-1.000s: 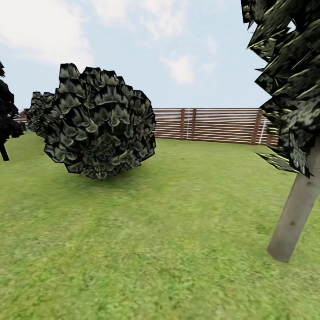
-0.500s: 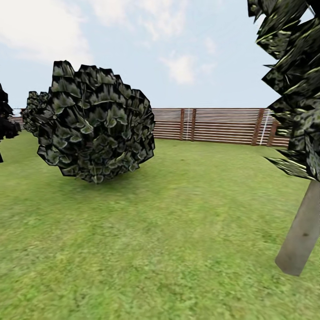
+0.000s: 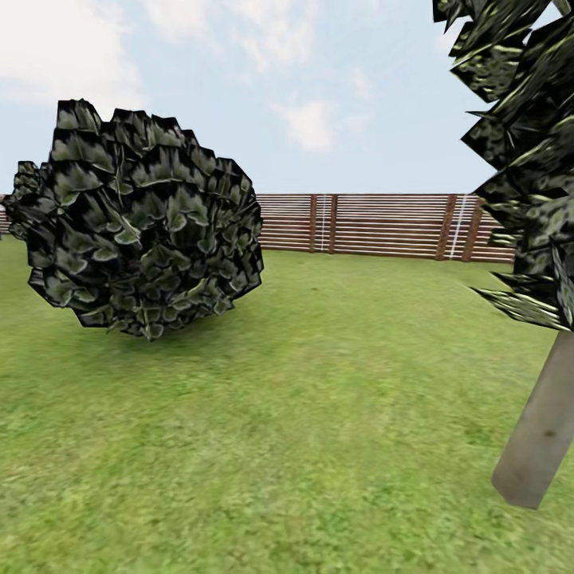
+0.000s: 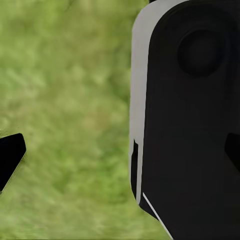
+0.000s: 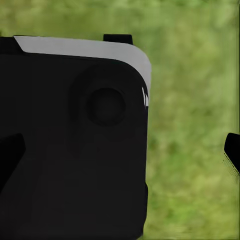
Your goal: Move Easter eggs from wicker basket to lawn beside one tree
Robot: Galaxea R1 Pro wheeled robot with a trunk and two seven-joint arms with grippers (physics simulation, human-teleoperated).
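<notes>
The lawn [image 3: 319, 414] stretches ahead in the head view, mottled green. A tree with a bare grey-brown trunk [image 3: 540, 430] and a dark leafy crown [image 3: 526, 159] stands at the right edge. The Easter eggs and the wicker basket are out of view. In the left wrist view my left gripper [image 4: 120, 157] is open, its dark fingertips [image 4: 9, 159] far apart at the picture's sides over grass. In the right wrist view my right gripper [image 5: 120, 152] is open too, one fingertip [image 5: 10, 155] at each side. Neither holds anything.
A big round dark bush [image 3: 139, 227] sits on the grass at the left. A brown slatted fence [image 3: 375, 226] closes the lawn at the back. A black and grey part of my own body [image 4: 190, 110] hangs close to both wrist cameras [image 5: 75, 140].
The whole head view has shifted, so the camera has moved: the bush now sits further left and looks larger. The trunk stays near the right edge.
</notes>
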